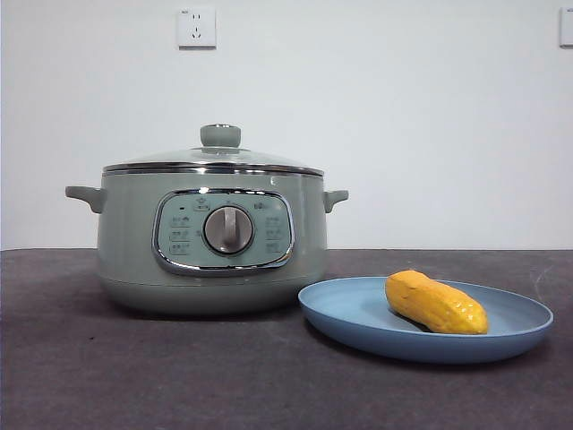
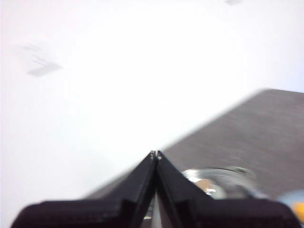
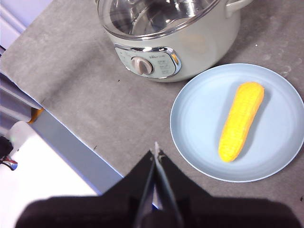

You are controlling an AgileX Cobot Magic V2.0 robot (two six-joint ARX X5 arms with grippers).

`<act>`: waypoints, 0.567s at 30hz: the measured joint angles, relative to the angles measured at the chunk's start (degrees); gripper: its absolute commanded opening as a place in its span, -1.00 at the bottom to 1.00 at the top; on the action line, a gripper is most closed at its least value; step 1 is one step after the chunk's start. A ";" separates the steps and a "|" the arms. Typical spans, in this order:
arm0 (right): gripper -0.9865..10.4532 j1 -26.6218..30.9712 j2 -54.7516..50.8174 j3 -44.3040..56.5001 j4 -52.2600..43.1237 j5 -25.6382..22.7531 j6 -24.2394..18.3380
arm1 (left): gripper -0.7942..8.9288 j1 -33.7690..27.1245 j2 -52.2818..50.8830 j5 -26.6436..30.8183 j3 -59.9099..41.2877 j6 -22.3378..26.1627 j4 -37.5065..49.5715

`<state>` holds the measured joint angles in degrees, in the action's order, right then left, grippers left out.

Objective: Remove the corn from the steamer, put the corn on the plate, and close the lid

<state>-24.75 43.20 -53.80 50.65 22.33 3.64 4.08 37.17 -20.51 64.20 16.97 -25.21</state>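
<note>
The yellow corn (image 1: 436, 303) (image 3: 241, 120) lies on the light-blue plate (image 1: 358, 321) (image 3: 199, 109), to the right of the sage-green steamer (image 1: 210, 233) (image 3: 199, 42). The glass lid (image 1: 215, 158) (image 3: 156, 16) with its green knob sits closed on the steamer. My right gripper (image 3: 156, 153) is shut and empty, high above the table near the plate's edge. Shut as well, my left gripper (image 2: 155, 154) hangs high and holds nothing; the lid (image 2: 218, 180) shows blurred beyond it. Neither arm appears in the front view.
The dark grey table (image 1: 134, 367) (image 3: 85, 85) carries the steamer and plate. A white wall with a socket (image 1: 196, 27) stands behind. The table's edge (image 3: 71, 142) runs beside my right gripper.
</note>
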 measured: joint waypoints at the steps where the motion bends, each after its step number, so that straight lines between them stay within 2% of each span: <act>1: -0.83 0.00 0.00 0.00 0.00 0.00 0.00 | -0.84 -1.09 -2.08 0.61 -2.80 0.02 2.32; 7: -0.83 0.00 0.00 0.00 0.00 0.00 0.00 | -0.84 -4.44 -13.75 6.93 -23.69 -0.09 12.22; 11: -0.83 0.00 0.00 0.00 0.00 0.00 0.00 | -0.84 -5.03 -21.88 9.64 -37.18 -2.54 16.28; 17: -0.83 0.00 -0.04 0.00 0.00 0.00 0.00 | -0.84 -5.14 -28.63 14.64 -50.42 -6.19 19.78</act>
<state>-24.75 43.16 -53.80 50.65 22.33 3.64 -1.06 8.54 -5.87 13.78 10.79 -5.43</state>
